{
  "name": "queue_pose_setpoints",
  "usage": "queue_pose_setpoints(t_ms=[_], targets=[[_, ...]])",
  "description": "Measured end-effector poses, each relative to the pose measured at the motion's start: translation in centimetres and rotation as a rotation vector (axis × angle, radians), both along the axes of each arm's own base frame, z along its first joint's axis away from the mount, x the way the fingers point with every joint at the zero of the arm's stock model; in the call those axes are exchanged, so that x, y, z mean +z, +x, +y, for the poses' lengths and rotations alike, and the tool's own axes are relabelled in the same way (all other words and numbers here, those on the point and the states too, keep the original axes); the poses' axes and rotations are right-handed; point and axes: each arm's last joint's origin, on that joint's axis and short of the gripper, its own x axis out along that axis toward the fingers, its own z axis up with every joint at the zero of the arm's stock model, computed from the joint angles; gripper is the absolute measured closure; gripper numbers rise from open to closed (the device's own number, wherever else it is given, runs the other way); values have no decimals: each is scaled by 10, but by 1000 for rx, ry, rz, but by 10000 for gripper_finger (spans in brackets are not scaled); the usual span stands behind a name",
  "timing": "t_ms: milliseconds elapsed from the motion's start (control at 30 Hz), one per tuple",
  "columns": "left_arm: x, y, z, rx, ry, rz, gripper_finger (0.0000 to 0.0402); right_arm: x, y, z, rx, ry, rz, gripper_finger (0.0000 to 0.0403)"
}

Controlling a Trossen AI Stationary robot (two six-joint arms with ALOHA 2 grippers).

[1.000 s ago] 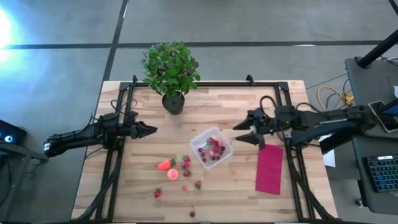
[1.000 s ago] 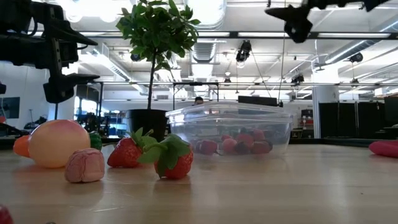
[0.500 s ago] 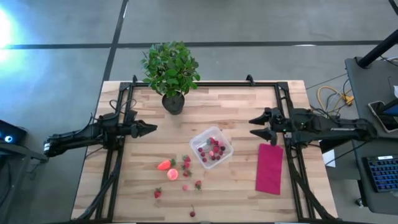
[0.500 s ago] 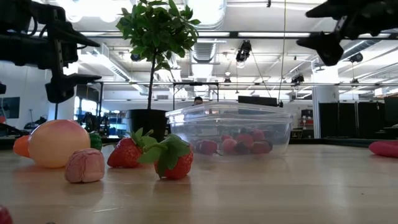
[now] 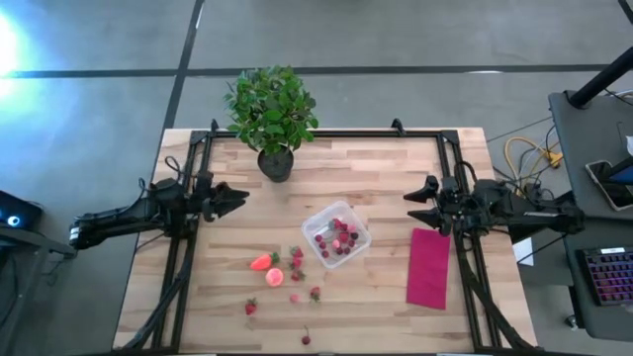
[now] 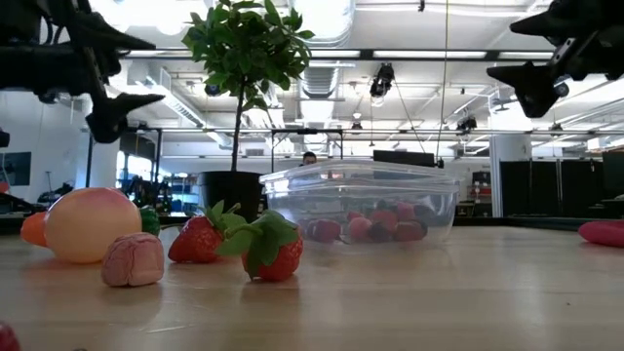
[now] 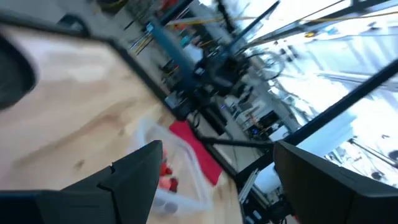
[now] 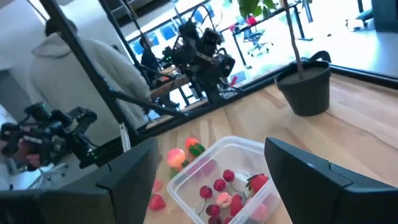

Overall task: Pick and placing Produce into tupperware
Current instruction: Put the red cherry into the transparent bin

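The clear tupperware (image 5: 321,214) stands at the table's middle with several red berries inside; it also shows in the low view (image 6: 361,190) and the right wrist view (image 8: 186,168). Loose produce lies on the wood near it: an orange-red strawberry (image 5: 262,262), a round pink fruit (image 5: 275,278) and small berries (image 5: 315,294). My left gripper (image 5: 240,197) hangs open and level at the table's left, above the wood. My right gripper (image 5: 410,209) hangs open and level at the right, apart from the tupperware. Both are empty.
A potted plant (image 5: 272,114) stands at the far edge. A magenta cloth (image 5: 428,267) lies flat at the right, below my right gripper. Black frame rails (image 5: 188,247) run along both sides. A person (image 8: 68,68) stands beyond the table in the right wrist view.
My right gripper has drawn back from beside the tupperware toward the table's right edge and has sunk lower, staying open. My left gripper has rolled about its own line while rising a little.
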Motion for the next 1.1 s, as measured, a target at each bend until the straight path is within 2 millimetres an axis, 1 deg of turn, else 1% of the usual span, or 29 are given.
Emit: queue_pose_setpoints(t_ms=[133, 233, 367, 433, 567, 700, 833, 933, 1033, 1100], targets=[[10, -1, 0, 1, 41, -98, 109, -11, -2, 0, 1, -4, -17, 117], [15, -1, 0, 1, 50, -148, 109, -24, -1, 0, -14, -2, 0, 117], [22, -3, -1, 3, 65, -218, 109, -41, 4, -2, -72, 74, 45, 117], [24, -3, -1, 4, 73, -241, 109, -42, 6, -2, -56, 77, 20, 117], [25, -3, -1, -15, 77, -251, 109, -30, 7, 0, 3, -24, -97, 117], [24, -2, -4, -100, 188, -237, 109, -30, 6, 0, 4, -66, -97, 117], [25, 0, -8, -240, 256, -207, 109, -36, 4, 0, 6, -11, -37, 117], [22, 3, -9, -310, 251, -108, 109, -38, 4, 0, -3, 26, -18, 117], [20, 7, -8, -346, 274, 8, 109, -40, 6, 0, -3, 25, 9, 117], [22, 9, -8, -370, 299, 80, 109, -41, 7, 0, -3, 26, 19, 117]])
